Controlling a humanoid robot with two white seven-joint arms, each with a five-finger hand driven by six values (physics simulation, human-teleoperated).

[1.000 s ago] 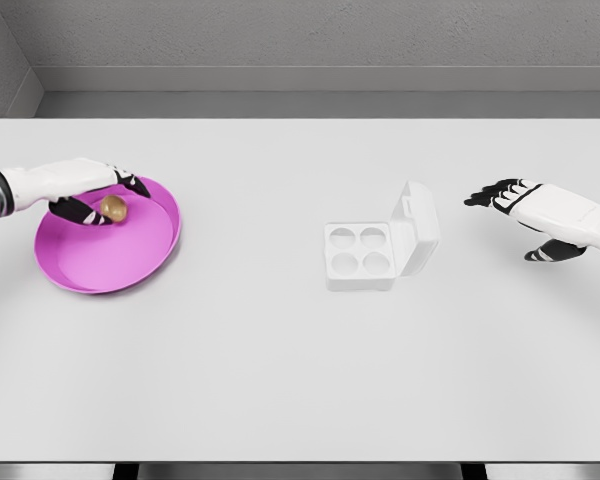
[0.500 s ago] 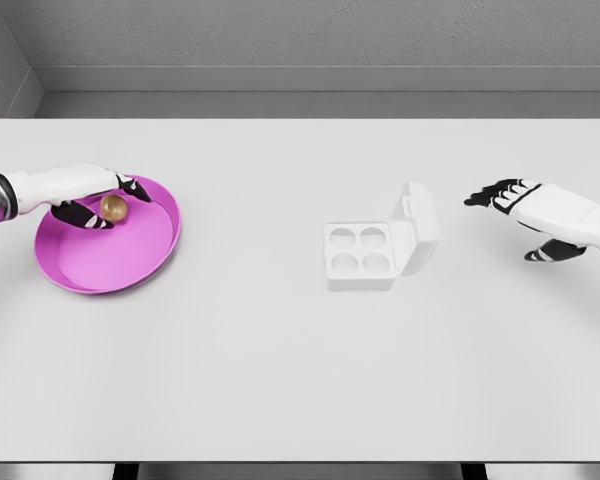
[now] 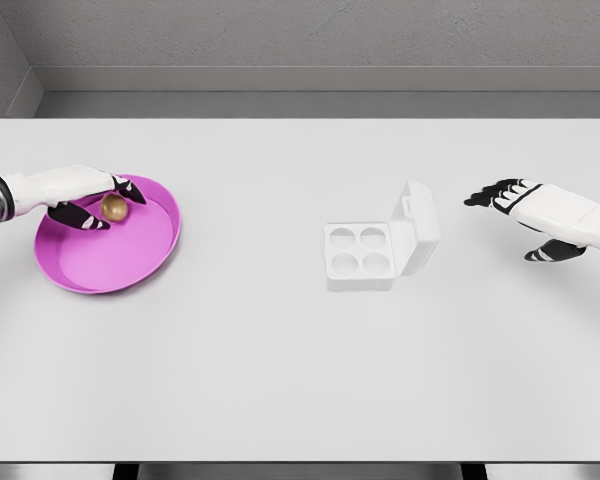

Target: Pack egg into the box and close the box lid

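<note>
One brown egg (image 3: 114, 207) lies in the single magenta plate (image 3: 130, 262) at the table's (image 3: 280, 380) left side. The left hand (image 3: 80, 192) curls around the egg, thumb and fingers seemingly pinching it, though contact is hard to confirm. One white egg box (image 3: 360, 256) with four empty cups stands mid-table, its lid (image 3: 417, 228) raised. The right hand (image 3: 540, 215) hovers well apart, fingers spread.
</note>
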